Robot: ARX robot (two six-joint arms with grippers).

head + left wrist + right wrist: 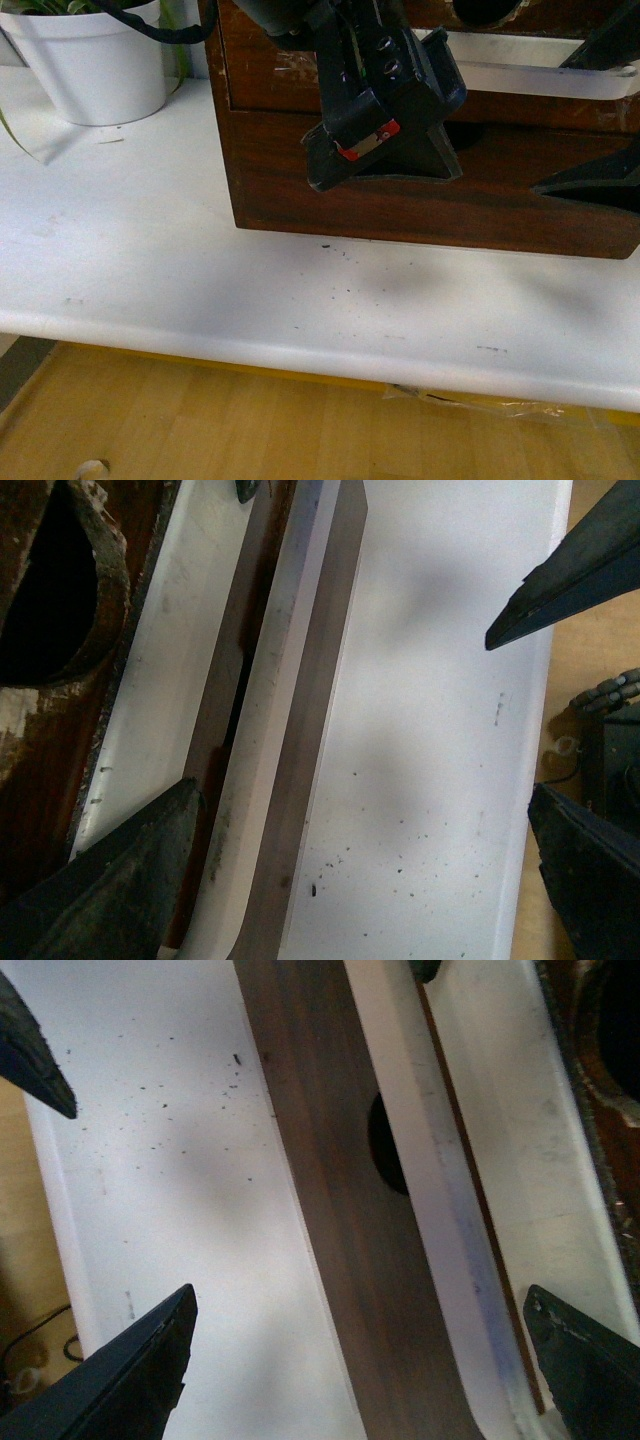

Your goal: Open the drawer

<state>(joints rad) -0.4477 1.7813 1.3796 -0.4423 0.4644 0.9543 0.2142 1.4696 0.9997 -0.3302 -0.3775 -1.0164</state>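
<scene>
The drawer [275,70] is the upper, scratched dark brown front of a wooden cabinet. Its long white bar handle [545,72] runs to the right. The handle also shows in the left wrist view [280,680] and the right wrist view [425,1190], beside the drawer's scratched rim [30,740] [600,1120] with its half-round notch [50,590]. My left gripper [385,170] [362,795] is open and hangs in front of the cabinet, jaws either side of the handle line. My right gripper [600,112] [360,1295] is open and straddles the handle further right. Neither touches it.
The plain lower drawer front [330,200] sits under the handle. The cabinet stands on a white table [200,270] whose front edge is close below. A white plant pot [95,60] stands at the back left. Wooden floor [200,420] shows beyond the table edge.
</scene>
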